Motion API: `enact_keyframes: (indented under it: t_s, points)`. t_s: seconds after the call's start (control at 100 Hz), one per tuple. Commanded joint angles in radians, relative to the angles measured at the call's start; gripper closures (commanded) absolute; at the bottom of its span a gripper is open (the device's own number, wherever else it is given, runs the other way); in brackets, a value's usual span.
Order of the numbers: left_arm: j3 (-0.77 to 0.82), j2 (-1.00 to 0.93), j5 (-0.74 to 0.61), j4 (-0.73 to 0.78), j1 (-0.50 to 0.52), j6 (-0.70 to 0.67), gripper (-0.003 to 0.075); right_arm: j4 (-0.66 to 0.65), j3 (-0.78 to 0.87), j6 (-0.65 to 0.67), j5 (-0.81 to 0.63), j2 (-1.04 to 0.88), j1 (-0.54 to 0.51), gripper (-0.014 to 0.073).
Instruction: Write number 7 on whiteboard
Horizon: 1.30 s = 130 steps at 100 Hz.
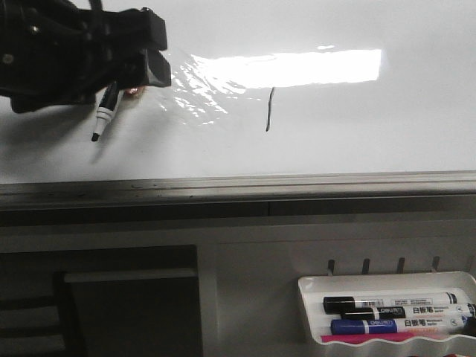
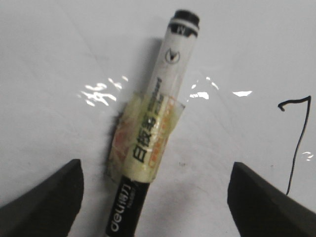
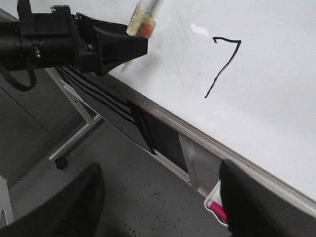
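Observation:
The number 7 [image 1: 269, 109] is a thin black stroke on the whiteboard [image 1: 335, 141]; glare hides its top bar in the front view. It shows whole in the left wrist view [image 2: 298, 143] and the right wrist view [image 3: 222, 66]. My left gripper [image 1: 156, 56] is over the board, left of the 7. Its fingers [image 2: 49, 202] stand wide apart. A black-and-white marker [image 2: 163, 98] wrapped in yellowish tape runs between them, touching neither fingertip, its tip [image 1: 95, 137] pointing down. My right gripper [image 3: 158, 197] is open and empty over the grey floor below the board's edge.
A grey metal strip [image 1: 238, 186] runs along the board's lower edge. A white marker tray [image 1: 312, 286] at the lower right holds black, blue and pink markers. A wrinkled shiny patch [image 1: 193, 89] lies between the left gripper and the 7. A stand leg [image 3: 74, 133] reaches the floor.

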Motion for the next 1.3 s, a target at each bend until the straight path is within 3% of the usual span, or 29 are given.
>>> enact_keyframes:
  t_s: [0.0, 0.27, 0.4, 0.47, 0.56, 0.64, 0.8, 1.03, 1.29]
  points:
    - [-0.017, -0.104, -0.038, 0.011, -0.001, 0.094, 0.0154, 0.050, -0.024, -0.007, -0.028, -0.011, -0.006, 0.0158]
    - [-0.015, -0.367, 0.010, 0.011, -0.001, 0.312, 0.0154, 0.160, -0.024, -0.007, -0.133, -0.013, -0.006, 0.0177]
    - [-0.015, -0.484, 0.061, 0.011, -0.001, 0.405, 0.0190, 0.237, -0.024, -0.009, -0.252, -0.030, -0.006, 0.0340]
    - [-0.015, -0.541, 0.121, 0.011, -0.001, 0.460, 0.0283, 0.263, -0.024, -0.028, -0.299, -0.049, -0.006, 0.0479]
    - [-0.015, -0.610, 0.227, 0.011, -0.001, 0.484, 0.0498, 0.265, -0.013, -0.063, -0.332, -0.089, -0.006, 0.0662]
    - [-0.001, -0.666, 0.310, 0.011, -0.001, 0.484, 0.0742, 0.265, 0.018, -0.077, -0.346, -0.138, -0.006, 0.0658]
    - [0.081, -0.768, 0.332, 0.012, -0.001, 0.485, 0.0741, 0.269, 0.160, -0.160, -0.358, -0.289, -0.006, 0.0659]
    - [0.265, -0.979, 0.320, 0.000, -0.001, 0.483, 0.0741, 0.270, 0.413, -0.165, -0.471, -0.584, -0.006, 0.0659]
    - [0.416, -1.226, 0.256, -0.017, -0.001, 0.473, 0.0741, 0.273, 0.567, -0.165, -0.520, -0.805, -0.006, 0.0659]
